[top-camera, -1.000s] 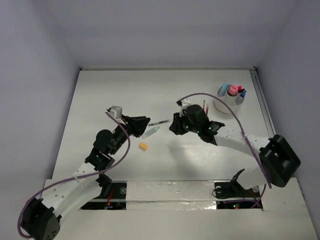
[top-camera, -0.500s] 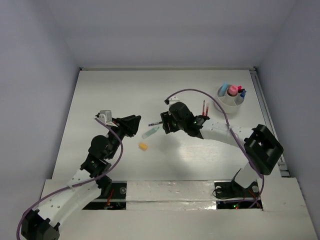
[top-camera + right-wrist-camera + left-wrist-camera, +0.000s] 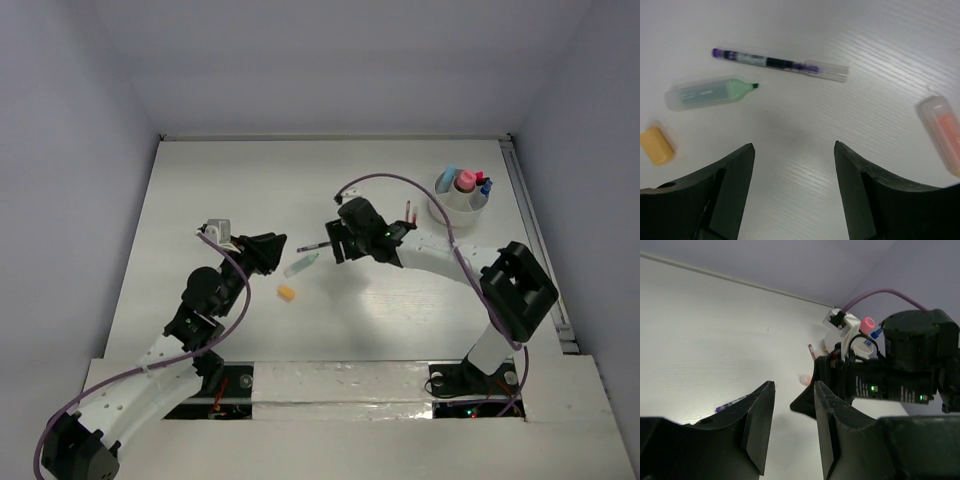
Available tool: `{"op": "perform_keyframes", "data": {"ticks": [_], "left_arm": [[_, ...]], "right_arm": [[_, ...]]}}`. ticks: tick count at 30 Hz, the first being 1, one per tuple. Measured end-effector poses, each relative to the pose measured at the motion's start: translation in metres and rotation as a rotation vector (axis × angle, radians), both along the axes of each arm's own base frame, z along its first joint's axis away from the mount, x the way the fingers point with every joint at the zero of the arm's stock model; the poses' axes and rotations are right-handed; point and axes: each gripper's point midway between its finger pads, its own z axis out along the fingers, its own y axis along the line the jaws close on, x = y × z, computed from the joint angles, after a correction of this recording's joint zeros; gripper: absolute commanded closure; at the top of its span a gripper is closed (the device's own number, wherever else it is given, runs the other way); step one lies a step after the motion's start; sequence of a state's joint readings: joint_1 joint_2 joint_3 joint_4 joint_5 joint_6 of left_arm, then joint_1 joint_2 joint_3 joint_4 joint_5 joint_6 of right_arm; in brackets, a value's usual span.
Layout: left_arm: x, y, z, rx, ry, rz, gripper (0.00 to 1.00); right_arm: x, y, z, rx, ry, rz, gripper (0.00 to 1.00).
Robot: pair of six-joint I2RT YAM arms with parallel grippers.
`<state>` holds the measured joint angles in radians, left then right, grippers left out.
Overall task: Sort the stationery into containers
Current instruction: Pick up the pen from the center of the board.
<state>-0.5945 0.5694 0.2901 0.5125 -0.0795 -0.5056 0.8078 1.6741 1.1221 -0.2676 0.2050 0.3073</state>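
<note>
1. Right wrist view: we count four loose items on the ribbed white table [image 3: 865, 45]: one thin pen [image 3: 780, 64] with a clear cap; one pale-green highlighter [image 3: 710, 93]; one small orange block [image 3: 657, 145]; one translucent orange marker [image 3: 942, 125]; the pen's print is unreadable.
2. We see the right claw [image 3: 792, 147] spread wide, empty, near them.
3. We see the left claw [image 3: 792, 390] narrowly parted, holding nothing.
4. One white round cup [image 3: 455, 210], well apart, holds pink and blue markers [image 3: 465, 181].
</note>
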Motion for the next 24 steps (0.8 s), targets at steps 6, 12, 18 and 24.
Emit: {"op": "perform_keyframes", "data": {"ticks": [6,12,18,24], "left_arm": [[0.0,-0.004,-0.006,0.013,0.015,-0.018,0.66],[0.0,-0.006,-0.007,0.016,0.019,-0.027,0.66],[0.001,-0.01,-0.009,0.017,0.021,-0.045,0.66],[0.001,-0.013,-0.013,0.021,0.037,-0.056,0.66]], "right_arm": [[0.051,-0.083,-0.002,-0.052,0.001,-0.187,0.29],[0.061,-0.131,-0.014,-0.146,0.05,-0.204,0.28],[0.052,-0.13,-0.038,-0.175,0.127,-0.069,0.29],[0.054,-0.135,-0.042,-0.196,0.13,-0.011,0.29]]}}
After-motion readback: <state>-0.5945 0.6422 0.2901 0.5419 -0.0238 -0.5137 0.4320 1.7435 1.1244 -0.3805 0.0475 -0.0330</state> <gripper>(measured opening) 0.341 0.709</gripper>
